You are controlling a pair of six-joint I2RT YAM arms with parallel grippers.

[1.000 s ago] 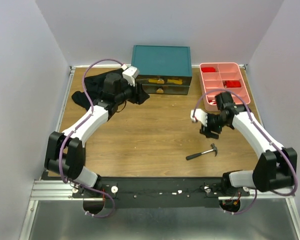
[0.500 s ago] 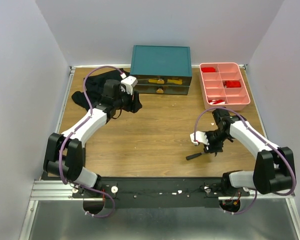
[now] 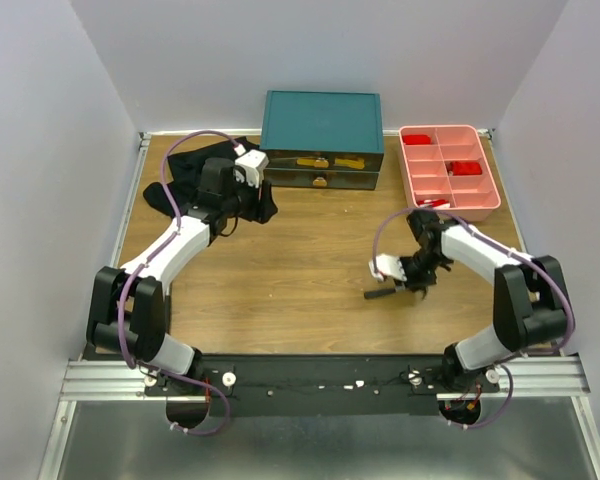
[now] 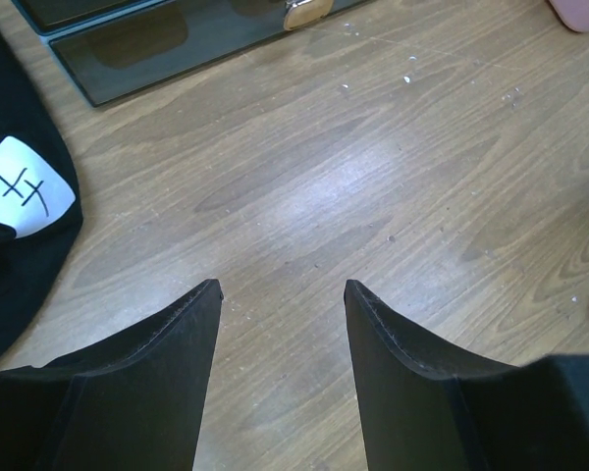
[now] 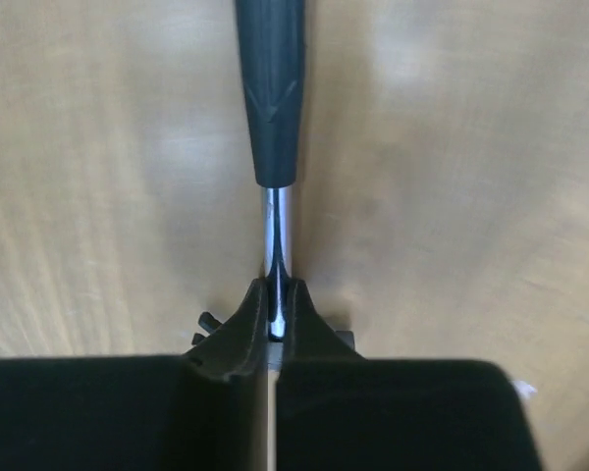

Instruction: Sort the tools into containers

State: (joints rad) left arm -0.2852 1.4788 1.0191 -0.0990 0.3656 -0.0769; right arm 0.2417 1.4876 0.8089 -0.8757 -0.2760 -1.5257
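My right gripper is pinched narrow on the bare shaft of the black-handled steel hammer. The jaws meet on the metal just behind the rubber grip, which runs straight out ahead of the fingertips. The hammer's head is mostly hidden under the fingers. I cannot tell whether the tool rests on the wooden tabletop or is lifted off it. From overhead, the handle end pokes out of this gripper toward the left arm's side.

Beyond that hand, farther from the bases and a little to its right, stands the pink plastic compartment tray, with red pieces in some pockets.

My left gripper is spread wide and holds nothing, its fingers over bare wood. Straight ahead of it is the teal metal drawer cabinet, its lower drawer front and brassy knob facing the fingertips. Just to that hand's left lies the black cloth with a white tag.
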